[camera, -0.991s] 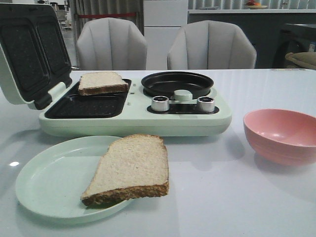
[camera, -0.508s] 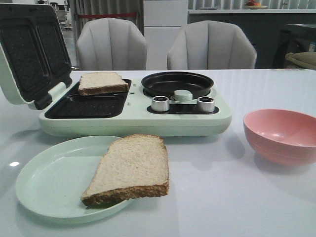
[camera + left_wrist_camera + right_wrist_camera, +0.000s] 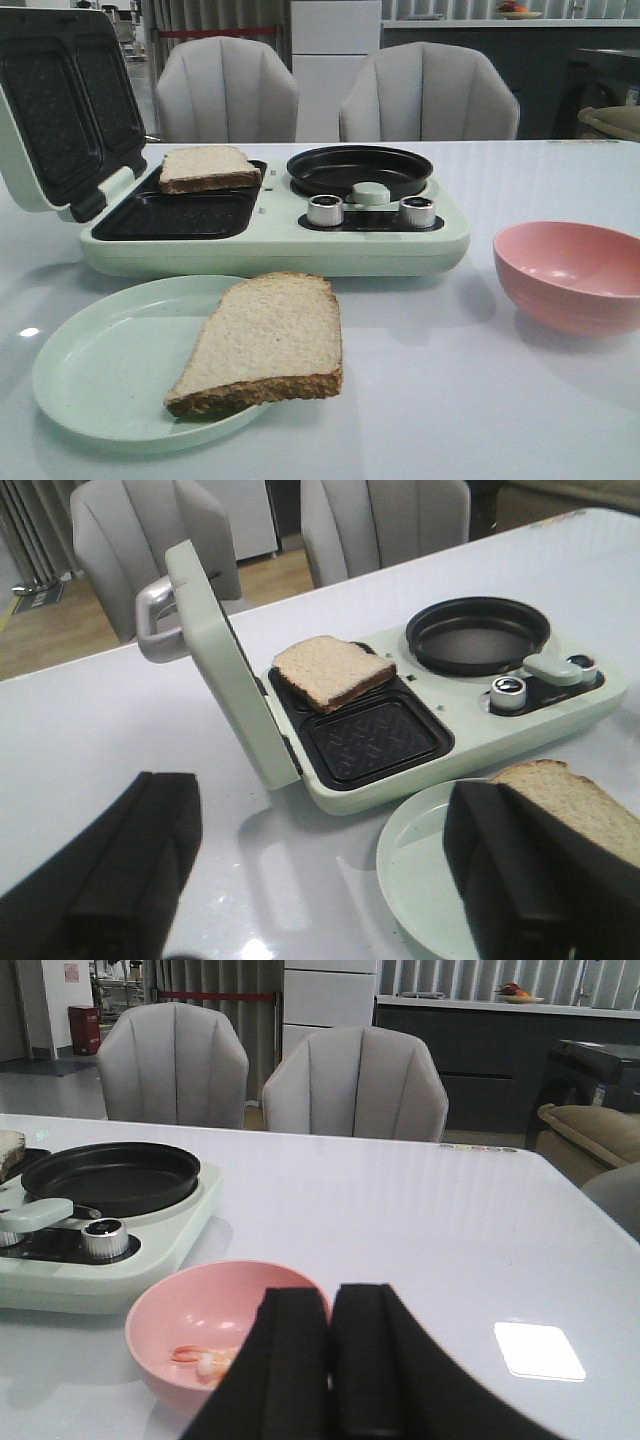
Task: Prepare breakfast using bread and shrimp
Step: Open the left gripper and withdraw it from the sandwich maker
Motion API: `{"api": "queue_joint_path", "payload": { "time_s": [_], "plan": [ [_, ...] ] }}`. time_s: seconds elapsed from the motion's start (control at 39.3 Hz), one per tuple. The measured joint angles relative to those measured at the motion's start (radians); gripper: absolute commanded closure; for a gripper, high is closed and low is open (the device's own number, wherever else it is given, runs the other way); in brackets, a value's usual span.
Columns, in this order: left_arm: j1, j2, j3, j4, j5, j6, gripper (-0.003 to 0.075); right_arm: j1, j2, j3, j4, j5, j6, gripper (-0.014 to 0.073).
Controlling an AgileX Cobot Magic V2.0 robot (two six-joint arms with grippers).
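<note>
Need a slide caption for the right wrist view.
Shut right gripper in front of pink bowl holding shrimp, beside the black pan.

Pale bread (image 3: 264,340) with brown crust, mint-green plate (image 3: 95,365), pink bowl (image 3: 570,272), pink-orange shrimp (image 3: 205,1358), black round pan (image 3: 360,170)

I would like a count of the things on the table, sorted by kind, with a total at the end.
Bread slices: 2, one in the sandwich maker, one on the plate
Plates: 1, pale green
Bowls: 1, pink
Sandwich makers: 1, lid open
Shrimp: at least 1 in the bowl; exact number unclear
Total: 6 at least
</note>
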Motion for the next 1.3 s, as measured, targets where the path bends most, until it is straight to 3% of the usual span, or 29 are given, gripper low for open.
{"api": "queue_joint_path", "payload": {
  "time_s": [0.23,0.56,0.81,0.89,1.07,1.3],
  "plan": [
    [0.000,-0.229,0.121,-0.028,-0.001,0.000,0.0169,0.000,0.000,0.000,0.000,0.000,0.000,0.0451],
    [0.000,-0.234,0.185,-0.032,-0.053,0.000,0.0169,0.000,0.000,0.000,0.002,-0.002,0.000,0.0451],
    [0.000,-0.234,0.196,-0.034,-0.062,0.000,0.0169,0.006,0.000,-0.026,0.059,-0.158,0.099,0.0451],
    [0.000,-0.234,0.196,-0.036,-0.061,0.000,0.0169,0.006,0.000,-0.080,0.055,-0.117,0.103,0.0451],
    [0.000,-0.234,0.196,-0.038,-0.064,0.000,0.0169,0.006,0.104,-0.277,0.049,0.159,0.105,0.0451],
    [0.000,-0.234,0.196,-0.040,-0.066,0.000,0.0169,0.006,0.228,-0.328,0.049,0.255,0.105,0.0451]
  ]
}}
